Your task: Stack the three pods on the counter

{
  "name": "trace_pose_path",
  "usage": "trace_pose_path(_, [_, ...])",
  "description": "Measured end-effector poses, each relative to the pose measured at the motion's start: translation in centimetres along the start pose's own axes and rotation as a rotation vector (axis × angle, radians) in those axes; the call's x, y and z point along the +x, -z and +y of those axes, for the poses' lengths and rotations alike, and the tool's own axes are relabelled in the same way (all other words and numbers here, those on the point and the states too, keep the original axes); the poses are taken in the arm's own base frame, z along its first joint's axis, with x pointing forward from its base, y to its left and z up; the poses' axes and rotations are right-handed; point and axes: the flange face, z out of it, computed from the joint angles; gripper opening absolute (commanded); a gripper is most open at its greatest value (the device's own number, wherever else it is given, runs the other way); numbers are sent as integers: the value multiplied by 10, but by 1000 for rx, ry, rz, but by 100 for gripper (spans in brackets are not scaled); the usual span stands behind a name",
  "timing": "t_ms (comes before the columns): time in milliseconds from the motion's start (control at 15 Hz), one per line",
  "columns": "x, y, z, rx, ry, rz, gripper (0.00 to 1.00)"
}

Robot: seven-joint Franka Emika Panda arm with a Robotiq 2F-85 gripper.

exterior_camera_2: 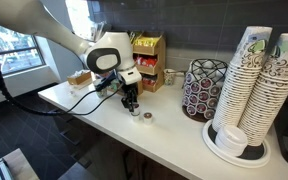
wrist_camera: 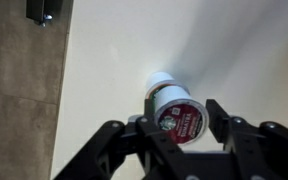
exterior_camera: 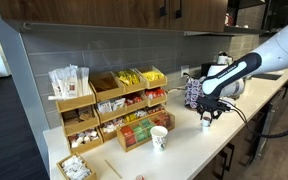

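One pod (wrist_camera: pixel 169 100), red-topped with a white side, is held above the pale counter (wrist_camera: pixel 114 70) right between the fingers of the gripper (wrist_camera: pixel 177 122) in the wrist view. The jaws are partway apart, one finger on either side of it, and they pinch it. In an exterior view a second pod (exterior_camera_2: pixel 147 119) lies on the counter just beside the gripper, clear of it. A white paper cup (exterior_camera: pixel 159 137) stands near the wooden snack organiser (exterior_camera: pixel 104 105).
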Motion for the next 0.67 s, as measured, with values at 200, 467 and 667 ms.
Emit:
trace_pose_path(200, [0,0,0,-1,1,1,29])
trace_pose_path(467, [2,0,1,-4,1,4,87])
trace_pose_path(667, [5,-1,4,-7,-3,6,100])
